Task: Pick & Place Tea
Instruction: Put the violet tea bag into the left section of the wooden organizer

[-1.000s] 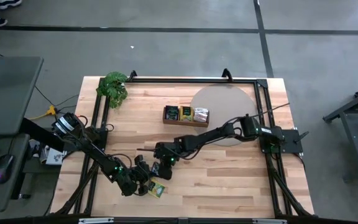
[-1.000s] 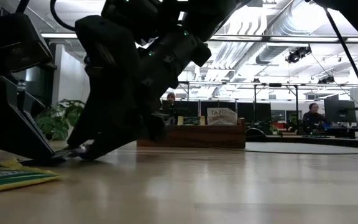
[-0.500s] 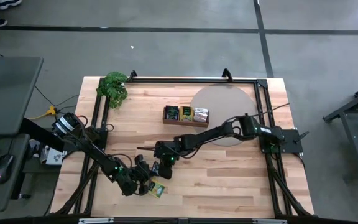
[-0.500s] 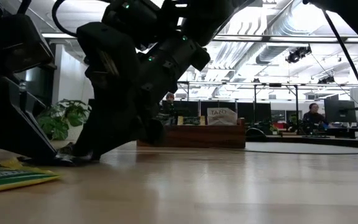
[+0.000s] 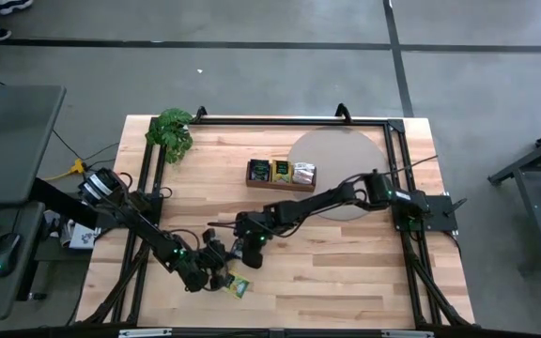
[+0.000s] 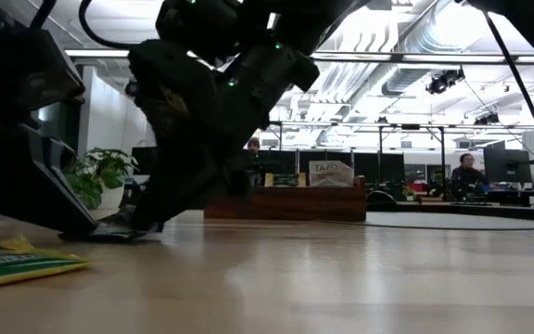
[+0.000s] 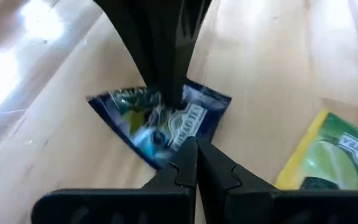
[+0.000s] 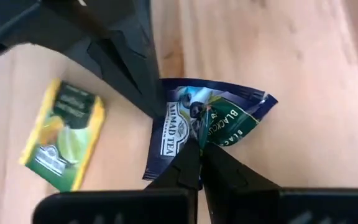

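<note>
Now, sachet: dark blue tea sachet (image 8: 207, 124), bent up between grippers at table's front-left; light, thin, crumples.
Right gripper (image 8: 199, 151): pinched on its edge.
Left gripper (image 7: 196, 149): closed, tips pressing opposite edge.
Hold: by rim.

high: overhead, straight down on whole counter (image 5: 346, 272) | low: counter-top level, facing the room behind | left wrist, right wrist: close, from opposite sides, sharing one dark blue sachet (image 7: 166, 124) and a yellow-green sachet (image 8: 64, 134) beside it

Wooden counter (image 5: 346, 272) seen from above, two dark arms meeting near its front-left, yellow-green tea sachet (image 5: 238, 285) beside them, wooden tray (image 5: 281, 174) mid-counter, leafy plant (image 5: 172, 131) at back-left corner
</note>
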